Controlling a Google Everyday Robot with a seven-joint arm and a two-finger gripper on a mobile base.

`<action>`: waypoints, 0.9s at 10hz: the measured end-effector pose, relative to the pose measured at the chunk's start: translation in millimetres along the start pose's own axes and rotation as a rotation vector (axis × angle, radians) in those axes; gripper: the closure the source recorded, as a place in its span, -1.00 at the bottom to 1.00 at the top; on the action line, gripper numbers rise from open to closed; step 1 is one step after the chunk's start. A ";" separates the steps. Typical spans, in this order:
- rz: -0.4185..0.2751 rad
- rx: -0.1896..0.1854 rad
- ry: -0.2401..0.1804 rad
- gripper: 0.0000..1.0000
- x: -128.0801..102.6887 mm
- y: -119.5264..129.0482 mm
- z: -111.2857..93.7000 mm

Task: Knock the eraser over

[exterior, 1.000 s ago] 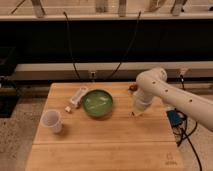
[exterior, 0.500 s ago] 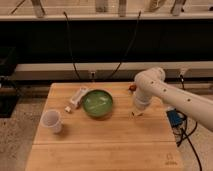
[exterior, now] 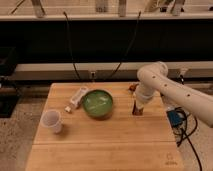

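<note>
The gripper (exterior: 137, 109) sits at the green bowl's (exterior: 98, 103) three o'clock; I cannot tell its fingers' state.

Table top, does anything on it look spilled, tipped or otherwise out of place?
Nothing stands out. The green bowl and white cup sit upright with no spill, and the long white box lies flat beside the bowl. The end effector is above the table's right side.
</note>
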 end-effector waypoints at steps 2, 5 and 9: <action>-0.009 0.012 0.004 1.00 10.3 -11.7 -1.6; -0.020 0.038 0.005 1.00 31.1 -26.7 -7.8; -0.042 0.060 -0.004 1.00 56.8 -37.7 -14.0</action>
